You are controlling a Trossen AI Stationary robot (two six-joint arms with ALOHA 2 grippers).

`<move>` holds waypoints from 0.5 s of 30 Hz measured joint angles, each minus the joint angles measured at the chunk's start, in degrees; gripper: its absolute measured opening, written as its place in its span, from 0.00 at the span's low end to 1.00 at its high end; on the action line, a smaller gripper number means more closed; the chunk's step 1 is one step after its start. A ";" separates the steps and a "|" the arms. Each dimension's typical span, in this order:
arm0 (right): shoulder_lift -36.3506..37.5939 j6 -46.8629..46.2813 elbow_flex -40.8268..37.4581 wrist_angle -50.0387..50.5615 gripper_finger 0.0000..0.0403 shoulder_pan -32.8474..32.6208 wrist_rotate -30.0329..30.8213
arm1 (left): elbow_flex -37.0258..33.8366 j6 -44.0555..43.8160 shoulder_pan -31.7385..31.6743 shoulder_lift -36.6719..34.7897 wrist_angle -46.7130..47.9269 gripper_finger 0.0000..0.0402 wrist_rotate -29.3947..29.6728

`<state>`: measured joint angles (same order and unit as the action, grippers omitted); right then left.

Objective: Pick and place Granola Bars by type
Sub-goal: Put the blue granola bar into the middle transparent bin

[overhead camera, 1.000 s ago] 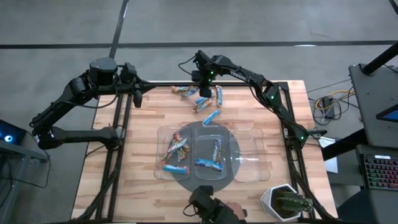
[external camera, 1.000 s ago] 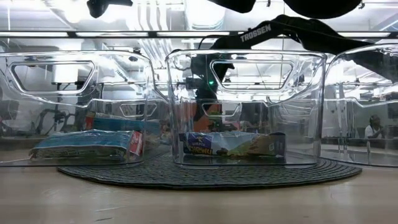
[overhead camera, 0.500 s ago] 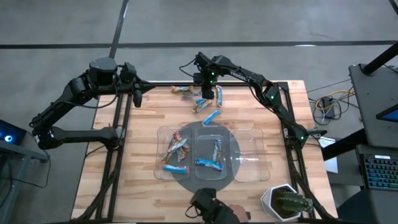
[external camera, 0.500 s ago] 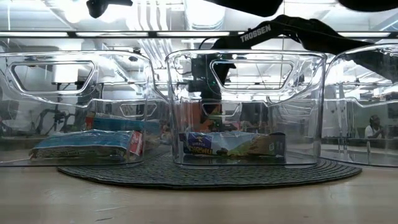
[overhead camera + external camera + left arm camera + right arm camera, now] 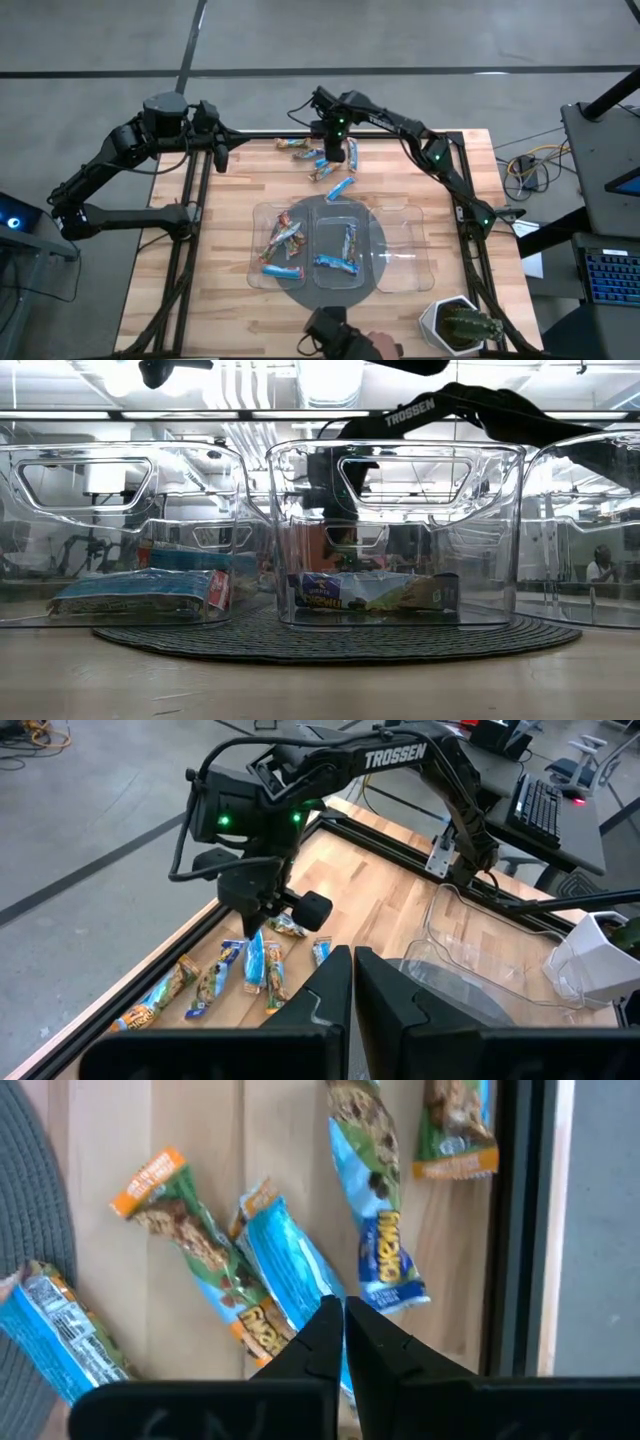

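The wooden table (image 5: pixel 220 260) has wide bare stretches along its left side and near its right edge, while the middle front is taken by three clear trays (image 5: pixel 400 250) on a round dark mat (image 5: pixel 335 285), and a potted plant (image 5: pixel 460 325) stands at the front right corner. A black rail frame (image 5: pixel 190 230) runs along both long sides, and a person's hand (image 5: pixel 345 345) shows at the front edge. The left gripper (image 5: pixel 222 160) waits at the far left corner above the rail, its fingers pressed together and holding nothing. The right gripper (image 5: pixel 332 155) hangs over the far edge of the table, fingers closed to a thin slit with nothing between them; in its wrist view the tips sit right over a blue bar (image 5: pixel 290 1275). Loose granola bars (image 5: pixel 325 165) lie scattered just around it: an orange-ended bar (image 5: pixel 185 1230) touches the blue one on one side, another blue bar (image 5: pixel 375 1230) lies just beside it, and one more rests close to the rail. A further blue bar (image 5: pixel 340 187) lies between this cluster and the trays. The left tray (image 5: pixel 258 240) already holds several bars, the middle tray (image 5: pixel 318 245) holds two.
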<state>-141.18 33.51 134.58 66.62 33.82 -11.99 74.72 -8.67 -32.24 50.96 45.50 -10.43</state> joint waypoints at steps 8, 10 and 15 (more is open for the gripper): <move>0.00 -4.63 0.04 -5.59 0.18 -0.28 0.25 | 0.00 0.02 -0.01 0.00 0.00 0.00 -0.01; 0.00 -4.89 0.07 -5.98 0.26 -0.30 0.76 | 0.00 0.02 0.00 0.00 0.00 0.00 0.01; 0.00 -5.99 0.07 -6.80 0.46 -0.33 4.55 | 0.00 0.05 0.00 -0.11 0.00 0.00 0.00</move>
<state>-141.18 27.52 134.65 59.81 33.50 -7.44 74.72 -8.62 -32.24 50.85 45.50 -10.43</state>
